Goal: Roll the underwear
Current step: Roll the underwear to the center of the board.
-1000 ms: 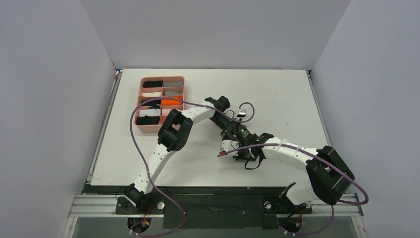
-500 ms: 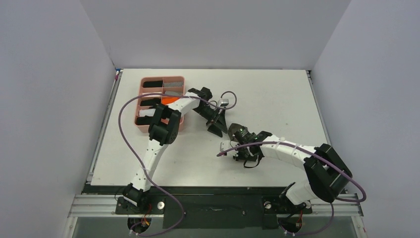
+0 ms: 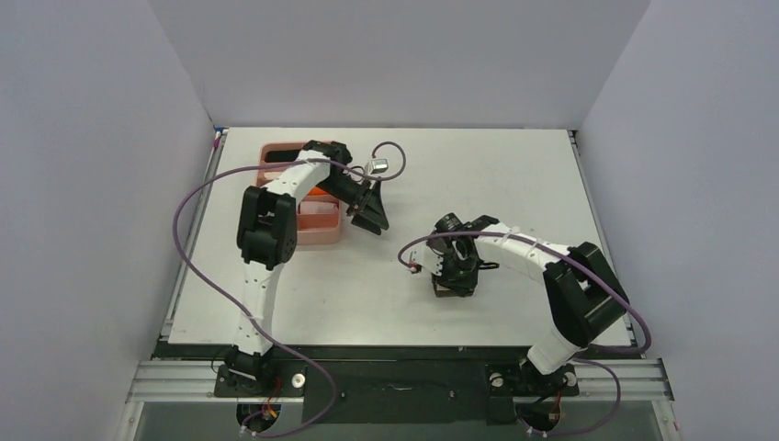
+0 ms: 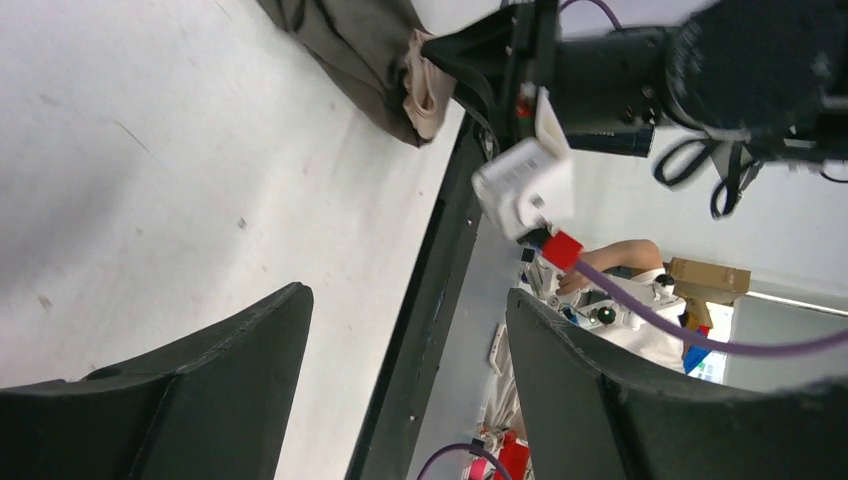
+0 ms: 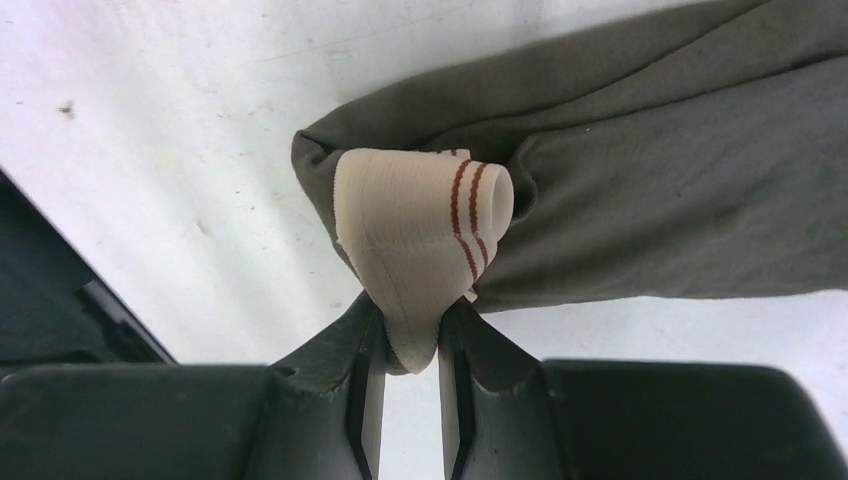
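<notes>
The underwear (image 5: 660, 190) is a dark grey-brown cloth bunched on the white table, its beige waistband (image 5: 415, 225), which has thin red stripes, folded into a loop. My right gripper (image 5: 412, 325) is shut on the lower end of that waistband. In the top view the right gripper (image 3: 452, 274) sits over the small brown bundle of underwear (image 3: 457, 288) at the table's middle right. My left gripper (image 3: 372, 213) hovers open beside the pink tray, well to the left of the underwear. The left wrist view shows the open left gripper (image 4: 405, 300) holding nothing, with the underwear (image 4: 365, 50) far off.
A pink tray (image 3: 276, 147) with rolled cloths in its compartments stands at the back left, partly covered by my left arm. Purple cables loop over both arms. The table's front edge (image 4: 440, 300) runs between the left fingers in the wrist view.
My left arm has swung left and back, from next to the underwear to beside the pink tray. The right gripper has turned and shifted slightly, still gripping the waistband.
</notes>
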Controlling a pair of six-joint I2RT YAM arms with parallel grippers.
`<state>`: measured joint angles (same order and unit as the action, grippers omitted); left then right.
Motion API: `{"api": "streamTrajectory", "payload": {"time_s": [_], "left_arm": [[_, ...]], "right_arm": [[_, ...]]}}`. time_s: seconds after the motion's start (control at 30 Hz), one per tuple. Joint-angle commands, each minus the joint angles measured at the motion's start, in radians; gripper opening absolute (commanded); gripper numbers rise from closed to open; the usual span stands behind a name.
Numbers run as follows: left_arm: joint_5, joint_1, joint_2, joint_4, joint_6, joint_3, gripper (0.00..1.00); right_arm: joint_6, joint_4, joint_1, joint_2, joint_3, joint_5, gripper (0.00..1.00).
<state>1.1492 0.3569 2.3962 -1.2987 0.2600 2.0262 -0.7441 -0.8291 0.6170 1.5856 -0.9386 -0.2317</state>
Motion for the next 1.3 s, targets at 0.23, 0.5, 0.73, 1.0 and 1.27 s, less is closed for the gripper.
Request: {"api": "streamTrajectory", "payload": {"time_s": [0.23, 0.5, 0.73, 1.0, 1.27], "left_arm": [[-0.012, -0.046, -0.344, 0.127, 0.099, -0.361, 0.68], [-0.213, -0.047, -0.576, 0.407, 0.101, -0.636, 0.68], [-0.434, 0.055, -0.762, 0.619, 0.122, -0.812, 0.7], [-0.689, 0.325, -0.827, 0.791, 0.148, -0.865, 0.79], [-0.855, 0.548, -0.75, 0.94, 0.198, -0.831, 0.84]], "right_arm": [[-0.091, -0.305, -0.082, 0.206, -0.238, -0.216, 0.0], [-0.196, -0.511, -0.163, 0.43, -0.46, -0.313, 0.0], [-0.276, -0.652, -0.195, 0.616, -0.617, -0.376, 0.0], [-0.29, -0.705, -0.208, 0.719, -0.71, -0.408, 0.0], [-0.305, -0.741, -0.215, 0.765, -0.752, -0.425, 0.0]]}}
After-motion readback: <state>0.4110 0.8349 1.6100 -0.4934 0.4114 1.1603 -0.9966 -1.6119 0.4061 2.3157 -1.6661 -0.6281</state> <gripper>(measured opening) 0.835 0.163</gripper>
